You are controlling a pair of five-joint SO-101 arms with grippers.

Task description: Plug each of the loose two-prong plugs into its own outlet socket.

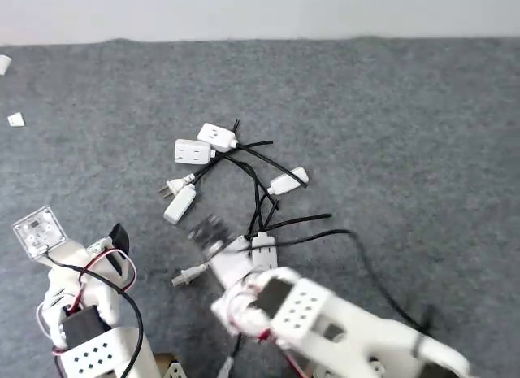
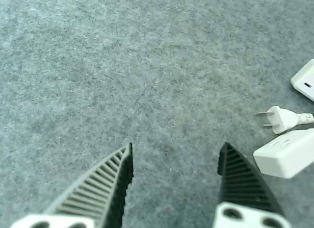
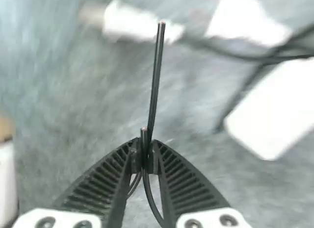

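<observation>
The right gripper (image 3: 145, 154) is clamped shut on a thin black cord (image 3: 156, 76), its arm bent low over the grey mat (image 1: 406, 134). The left gripper (image 2: 176, 154) hangs partly open above the mat, with a loose plug (image 2: 280, 119) and a white socket (image 2: 284, 154) lying side by side nearby.

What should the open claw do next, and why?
Probably move the left gripper across until it sits over the loose plug. Its jaws stand open above bare carpet, and the plug lies free, prongs showing, beside a white outlet block. The right gripper is shut on a black cord.
</observation>
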